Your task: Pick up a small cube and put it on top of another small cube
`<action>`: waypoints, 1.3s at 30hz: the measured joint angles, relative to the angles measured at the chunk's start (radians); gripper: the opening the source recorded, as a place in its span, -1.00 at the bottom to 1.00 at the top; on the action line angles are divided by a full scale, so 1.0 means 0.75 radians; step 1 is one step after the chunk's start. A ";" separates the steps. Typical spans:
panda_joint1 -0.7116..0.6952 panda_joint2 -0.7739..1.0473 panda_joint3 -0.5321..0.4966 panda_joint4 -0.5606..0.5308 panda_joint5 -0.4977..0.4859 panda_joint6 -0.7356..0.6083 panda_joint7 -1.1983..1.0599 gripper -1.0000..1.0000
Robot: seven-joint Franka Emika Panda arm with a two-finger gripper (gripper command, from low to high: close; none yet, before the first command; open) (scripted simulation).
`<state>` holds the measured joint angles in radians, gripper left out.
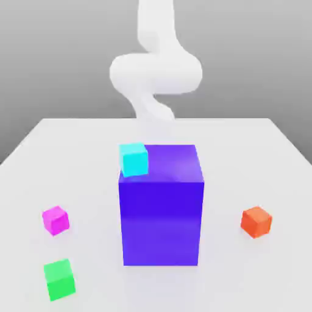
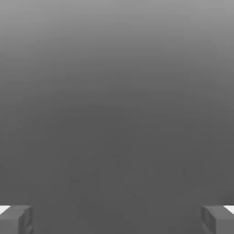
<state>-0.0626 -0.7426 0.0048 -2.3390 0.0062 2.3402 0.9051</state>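
The small magenta cube [image 1: 55, 220] rests on the white table at the exterior view's left. The small green cube [image 1: 60, 279] sits just in front of it, near the front edge, a short gap apart. My white arm [image 1: 156, 73] rises at the back of the table, behind the big purple-blue block, far from both cubes. In the hand view my gripper [image 2: 117, 219] is open, its two grey fingertips [image 2: 16, 219] set wide apart with nothing between them and only a plain grey background beyond.
A big purple-blue block [image 1: 161, 213] stands mid-table, with a cyan cube [image 1: 133, 159] on its top corner at the exterior view's left. An orange cube [image 1: 256, 221] lies at the exterior view's right. The white table [image 1: 244, 152] stretches back to the arm's base.
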 joint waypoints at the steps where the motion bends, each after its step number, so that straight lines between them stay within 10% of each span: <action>1: -0.036 0.033 0.003 -0.022 0.003 0.023 0.061 0.00; 32: -0.901 0.978 -0.072 -0.663 -0.008 0.684 1.872 0.00; 39: -0.944 1.295 -0.028 -0.634 0.040 0.938 1.904 0.00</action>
<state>-0.7703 0.2290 -0.0164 -2.8148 0.0360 3.0440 2.3335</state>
